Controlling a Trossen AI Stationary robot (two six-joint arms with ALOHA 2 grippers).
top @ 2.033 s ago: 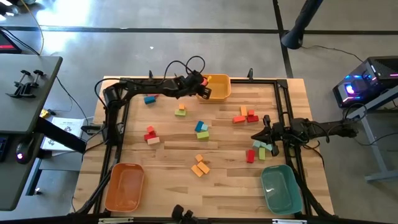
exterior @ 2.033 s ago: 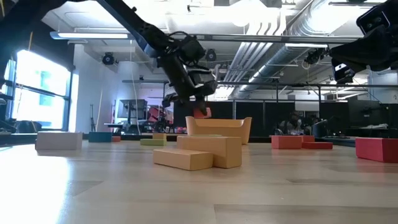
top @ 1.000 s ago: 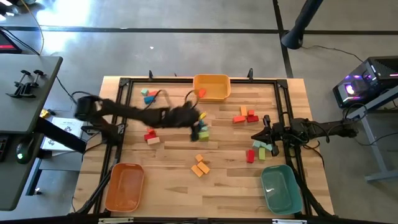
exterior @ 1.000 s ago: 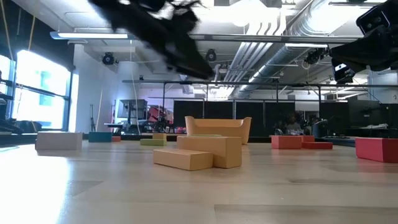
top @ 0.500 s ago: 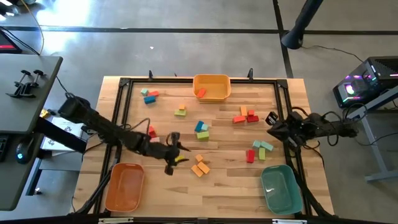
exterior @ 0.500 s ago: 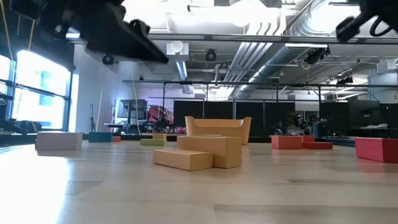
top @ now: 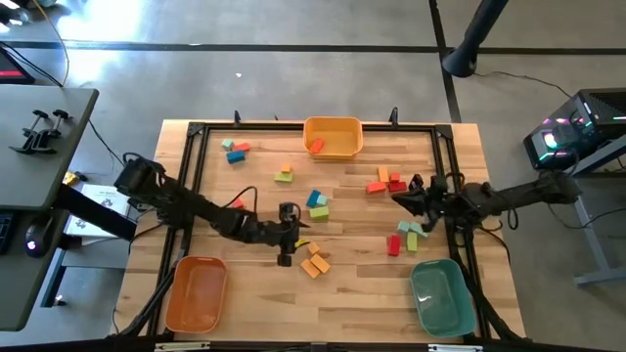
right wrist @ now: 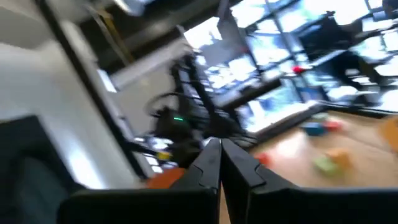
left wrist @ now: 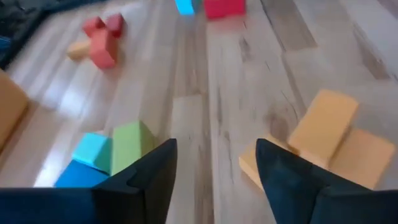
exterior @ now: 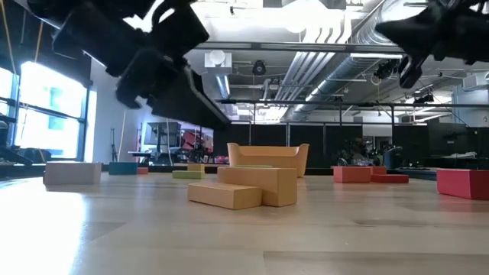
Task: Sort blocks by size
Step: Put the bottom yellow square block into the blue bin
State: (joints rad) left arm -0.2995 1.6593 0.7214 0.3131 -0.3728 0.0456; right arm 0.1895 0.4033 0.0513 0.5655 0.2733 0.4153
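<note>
Left claw (fingers apart, empty) hovers beside the orange blocks.

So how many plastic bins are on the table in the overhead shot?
3: a yellow-orange bin at the middle of the far edge, an orange bin at the near left corner, a teal bin at the near right corner. None looks hidden.

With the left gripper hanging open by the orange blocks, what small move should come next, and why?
Probably lower the left gripper and ease it toward the orange blocks. Its fingers are open and empty above bare table, and those blocks lie just ahead and to one side. The right gripper is shut near the table's right side.
</note>
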